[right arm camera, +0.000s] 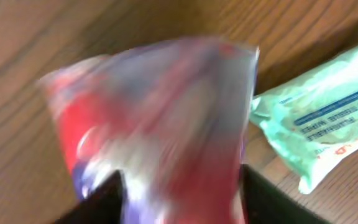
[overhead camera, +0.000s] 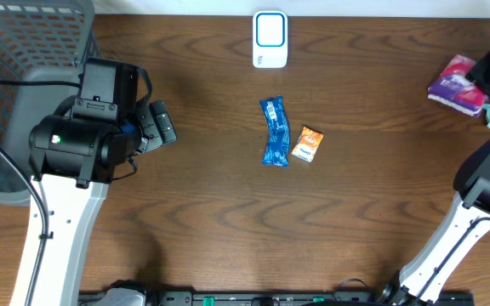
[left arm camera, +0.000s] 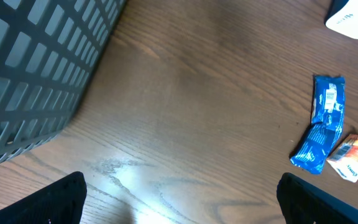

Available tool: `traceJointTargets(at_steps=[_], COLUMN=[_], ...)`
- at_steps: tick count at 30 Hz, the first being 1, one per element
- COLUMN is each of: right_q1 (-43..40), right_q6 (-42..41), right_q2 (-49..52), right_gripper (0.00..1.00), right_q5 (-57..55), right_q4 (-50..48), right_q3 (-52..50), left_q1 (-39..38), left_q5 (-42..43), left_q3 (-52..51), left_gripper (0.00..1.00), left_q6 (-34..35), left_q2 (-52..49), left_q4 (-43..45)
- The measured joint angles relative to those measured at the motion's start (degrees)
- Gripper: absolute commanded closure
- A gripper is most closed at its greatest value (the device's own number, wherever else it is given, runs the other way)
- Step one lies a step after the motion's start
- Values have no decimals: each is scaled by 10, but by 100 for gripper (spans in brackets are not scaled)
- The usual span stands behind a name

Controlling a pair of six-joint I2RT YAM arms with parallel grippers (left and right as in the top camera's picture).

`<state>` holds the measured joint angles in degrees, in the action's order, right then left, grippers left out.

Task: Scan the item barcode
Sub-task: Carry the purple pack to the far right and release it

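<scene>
Pink-purple plastic packet (overhead camera: 459, 83), far right of the white-and-blue scanner box (overhead camera: 270, 39), sits blurred between fingers of the right tool (right arm camera: 182, 194), can't tell if gripped or loose; left tool (left arm camera: 182, 200) wide open, empty.

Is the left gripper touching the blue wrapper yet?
Apart. The overhead view shows the left gripper, its jaws open, well to the left of the blue wrapper, with a wide gap between them.

The table (left arm camera: 185, 124) is dark grained wood with a soft sheen. Ahead of the left gripper (left arm camera: 180, 202), the basket (left arm camera: 36, 74) is matt grey plastic lattice; the blue wrapper (left arm camera: 327, 118) glossy, crinkled film.
</scene>
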<state>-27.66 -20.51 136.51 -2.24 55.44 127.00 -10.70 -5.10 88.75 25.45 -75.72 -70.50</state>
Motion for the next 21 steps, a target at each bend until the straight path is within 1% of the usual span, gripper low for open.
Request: traceJointTargets(at_steps=[7, 11, 14, 16, 19, 21], right_q1=[-2, 22, 55, 85, 137, 171], right_q6=[-17, -22, -17, 3, 51, 80], right_q2=[-5, -29, -59, -81, -102, -104], right_gripper=[24, 23, 18, 13, 1, 1], right_q5=[-19, -28, -16, 18, 96, 137], right_q4=[22, 33, 42, 57, 105, 156], right_q3=[0, 0, 0, 0, 2, 3], left_q1=[0, 0, 0, 0, 0, 0], left_q5=[0, 0, 0, 0, 0, 0], left_q3=[0, 0, 0, 0, 0, 0], left_gripper=[2, 2, 2, 2, 2, 2], left_q6=[0, 0, 0, 0, 0, 0], left_q2=[0, 0, 0, 0, 0, 0], left_q4=[0, 0, 0, 0, 0, 0])
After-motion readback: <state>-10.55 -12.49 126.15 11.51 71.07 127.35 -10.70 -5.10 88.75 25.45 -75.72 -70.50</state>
